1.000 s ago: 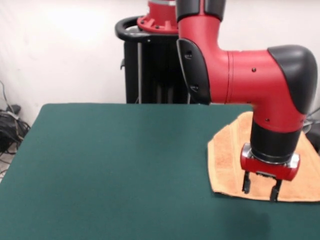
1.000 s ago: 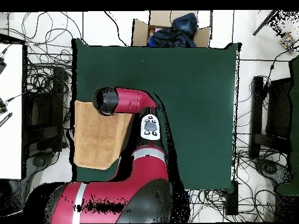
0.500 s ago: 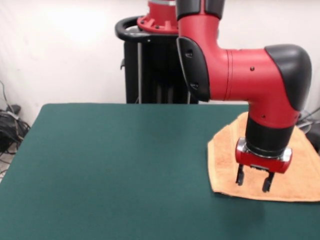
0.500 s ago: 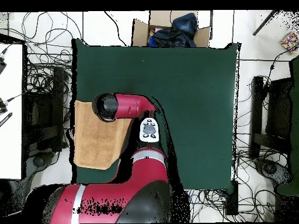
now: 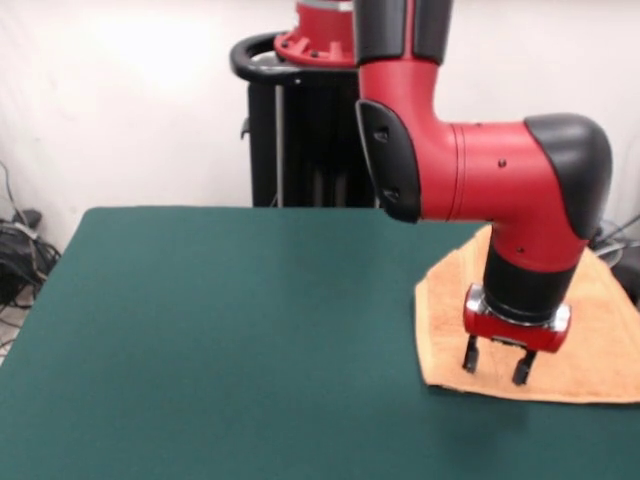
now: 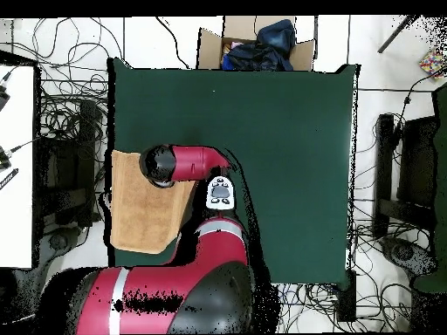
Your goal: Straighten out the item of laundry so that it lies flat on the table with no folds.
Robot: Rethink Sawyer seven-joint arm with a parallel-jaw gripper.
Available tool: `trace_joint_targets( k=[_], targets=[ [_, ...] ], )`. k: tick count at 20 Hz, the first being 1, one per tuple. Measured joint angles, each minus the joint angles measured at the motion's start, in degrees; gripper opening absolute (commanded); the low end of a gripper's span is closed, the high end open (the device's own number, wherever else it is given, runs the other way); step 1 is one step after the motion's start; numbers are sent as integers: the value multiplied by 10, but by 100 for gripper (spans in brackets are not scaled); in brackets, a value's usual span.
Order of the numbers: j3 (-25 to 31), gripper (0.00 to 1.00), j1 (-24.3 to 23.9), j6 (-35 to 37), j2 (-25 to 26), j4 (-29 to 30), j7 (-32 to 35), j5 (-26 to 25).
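The orange-tan towel (image 5: 600, 330) lies at the right edge of the dark green table (image 5: 230, 330), its near edge towards the camera. In the overhead view the towel (image 6: 140, 209) lies at the table's (image 6: 279, 140) left edge and partly overhangs it. My gripper (image 5: 495, 364) points straight down over the towel's near part, fingers open and empty, tips just above the cloth. In the overhead view the arm's wrist hides the gripper. I see no tag.
The black robot pedestal (image 5: 300, 130) stands behind the table. A cardboard box with dark clothes (image 6: 256, 44) sits past the table's far edge in the overhead view. Cables lie on the floor around the table (image 6: 61, 113).
My gripper has moved to the left and a little away from the camera over the towel, staying open. The towel has not moved.
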Motion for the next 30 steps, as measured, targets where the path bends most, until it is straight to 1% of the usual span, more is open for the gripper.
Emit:
trace_joint_targets(
  k=[10,11,15,17,22,25,30],
  targets=[
    [-5,100,5,0,1,-3,0,0],
    [-5,0,8,-2,2,-4,0,1],
    [-6,0,16,-7,2,-7,0,0],
    [-23,0,34,-19,3,-7,0,0],
    [-45,0,56,-45,5,-5,0,-6],
    [-47,0,59,-55,4,-4,0,-14],
    [-47,0,58,-80,3,-3,0,-42]
  ],
)
